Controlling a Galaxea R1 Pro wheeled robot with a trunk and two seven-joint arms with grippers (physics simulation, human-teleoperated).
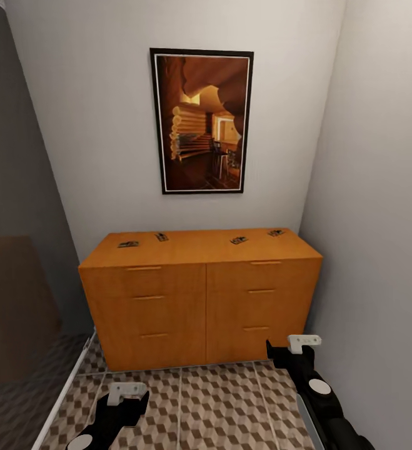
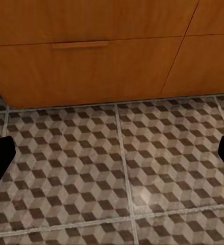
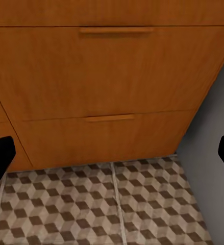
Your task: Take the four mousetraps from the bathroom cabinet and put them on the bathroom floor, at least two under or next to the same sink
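Four small flat brown wooden mousetraps (image 1: 128, 244) (image 1: 161, 237) (image 1: 239, 240) (image 1: 276, 233) lie spread along flat top of orange-brown wooden cabinet (image 1: 199, 300) | cabinet stands on cube-patterned tiled bathroom floor (image 1: 212, 406) beneath framed picture (image 1: 201, 122) | left gripper (image 2: 112, 153) jaws spread wide, empty, low over tiles | right gripper (image 3: 112, 153) jaws spread wide, empty, facing drawer fronts

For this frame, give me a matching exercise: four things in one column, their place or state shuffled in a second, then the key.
Things:
1. mousetraps
2. cabinet
3. framed picture
4. left gripper

Places or states:
A. hung on the wall above the cabinet
B. low over the cube-pattern floor, fingers apart, nothing between them
C. four lying spread along the cabinet's flat top
D. against the back wall, all drawers shut

Pairs: 1-C, 2-D, 3-A, 4-B
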